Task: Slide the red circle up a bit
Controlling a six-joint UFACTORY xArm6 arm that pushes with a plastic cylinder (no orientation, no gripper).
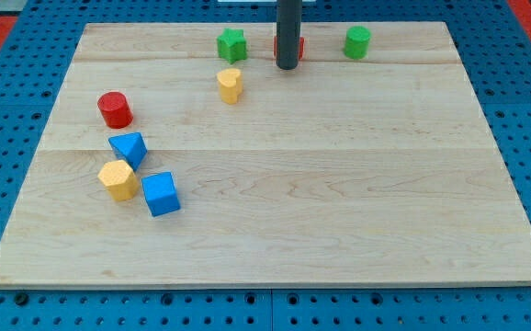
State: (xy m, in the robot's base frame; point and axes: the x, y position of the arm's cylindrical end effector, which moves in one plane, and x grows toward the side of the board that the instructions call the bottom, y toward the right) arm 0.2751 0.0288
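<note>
Board (275, 211): pale wooden top on a blue pegboard, carrying 8 blocks in 2 loose groups, 1 along the view's top edge and 1 at the view's left.

Rod: dark, upright, descending from the view's top; no gripper fitted, so nothing to open, close or grasp with.

My tip (288, 66): down near the board's top edge, just in front of a red block (299, 46) that is mostly hidden behind the rod, shape not readable; well apart from the target.

Blue cube (161, 193): lowest of the left group, just beside the yellow hexagon-like block (118, 179).

Blue triangular block (129, 147): just below the target toward the view's bottom right, nearly touching it.

Green star-like block (231, 43) and green cylinder (357, 41): flanking the rod along the top edge.

Yellow block (230, 85): below the green star, on a straight line between tip and target.

Red circle (115, 109): a short cylinder at the view's left, standing on its flat end, clear board above it.

Axis and heading: long axis vertical, round in plan, so no facing direction to keep.

Risk 1: likely clipping of the yellow block on a direct crossing.

Risk 2: approach from below cramped by the blue triangular block, which could be shoved along.

Risk 3: off-centre contact on a round side, sending the circle sideways, not up.

Risk 4: overshoot, since only a small move is wanted.
</note>
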